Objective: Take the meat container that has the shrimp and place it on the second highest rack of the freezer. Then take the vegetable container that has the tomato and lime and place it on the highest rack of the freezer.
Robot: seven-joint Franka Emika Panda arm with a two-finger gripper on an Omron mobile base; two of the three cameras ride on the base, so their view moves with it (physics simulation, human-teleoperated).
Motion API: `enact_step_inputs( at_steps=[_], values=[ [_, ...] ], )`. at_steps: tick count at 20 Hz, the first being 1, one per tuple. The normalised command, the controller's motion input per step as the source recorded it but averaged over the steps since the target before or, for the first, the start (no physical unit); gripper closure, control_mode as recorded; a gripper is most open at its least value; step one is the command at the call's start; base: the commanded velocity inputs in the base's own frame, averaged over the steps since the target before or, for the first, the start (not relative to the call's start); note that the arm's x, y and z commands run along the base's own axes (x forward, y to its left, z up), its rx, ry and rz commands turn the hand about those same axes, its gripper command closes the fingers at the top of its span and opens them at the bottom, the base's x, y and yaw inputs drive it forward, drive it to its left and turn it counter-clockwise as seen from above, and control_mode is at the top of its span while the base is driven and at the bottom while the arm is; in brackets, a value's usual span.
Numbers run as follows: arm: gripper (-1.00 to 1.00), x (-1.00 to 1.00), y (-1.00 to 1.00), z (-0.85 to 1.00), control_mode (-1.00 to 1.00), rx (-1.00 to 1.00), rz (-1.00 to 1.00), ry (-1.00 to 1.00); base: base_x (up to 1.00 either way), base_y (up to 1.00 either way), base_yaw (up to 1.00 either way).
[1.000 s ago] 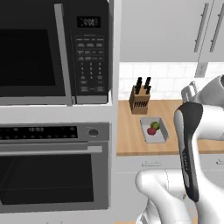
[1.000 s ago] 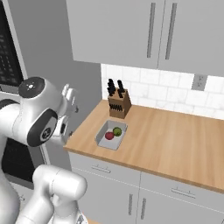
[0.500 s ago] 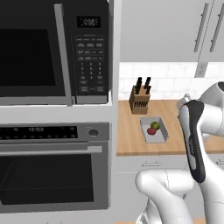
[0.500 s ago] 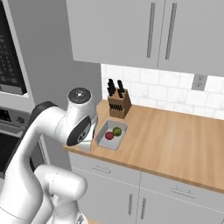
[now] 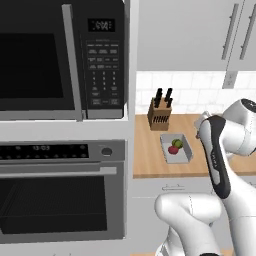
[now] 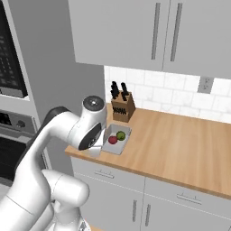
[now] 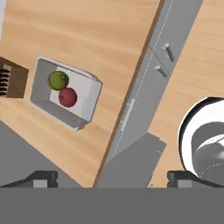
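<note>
The vegetable container [image 7: 85, 99] is a shallow grey tray on the wooden counter, holding the green lime [image 7: 58, 80] and the red tomato [image 7: 68, 97] side by side. It sits near the counter's left end, in front of the knife block, and the base views show the tray [image 5: 187, 153] [image 6: 110, 148] with lime [image 5: 177, 143] and tomato [image 5: 173, 149]. My gripper [image 7: 111, 179] hangs above the counter's front edge, looking down. It is open, nothing lies between its fingertips [image 7: 41, 178], and the tray lies off to one side of it. The meat container, shrimp and freezer are out of view.
A knife block [image 5: 160, 111] stands behind the tray against the tiled wall. Left of the counter a tall unit holds a microwave [image 5: 60, 60] and a wall oven [image 5: 60, 195]. Upper cabinets [image 6: 149, 36] hang above the counter [image 6: 180, 144], with drawers [image 6: 180, 198] below.
My arm has swung toward the counter, bringing the hand over its front edge near the tray. The tray and its fruit have not moved. The gripper stayed open.
</note>
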Motion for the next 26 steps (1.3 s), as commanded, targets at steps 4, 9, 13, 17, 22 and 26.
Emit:
enact_step_inputs(
  at_steps=[4,9,13,17,22,26],
  values=[
    [-1.0,0.13,0.03,-0.53,-1.0,0.01,0.02,0.1,0.0,0.0,0.0],
    [-1.0,0.01,-0.11,-0.35,-1.0,0.07,0.04,0.08,0.0,0.0,0.0],
    [-1.0,0.0,0.0,-0.33,-1.0,0.05,0.0,0.12,0.0,0.0,0.0],
    [-1.0,0.05,0.0,-0.21,-1.0,0.04,0.01,0.18,0.0,0.0,0.0],
    [-1.0,0.09,0.03,-0.01,-1.0,0.0,0.0,0.03,0.0,0.0,0.0],
    [-1.0,0.17,0.18,0.0,-1.0,0.0,0.0,0.0,0.0,0.0,0.0]
  ],
)
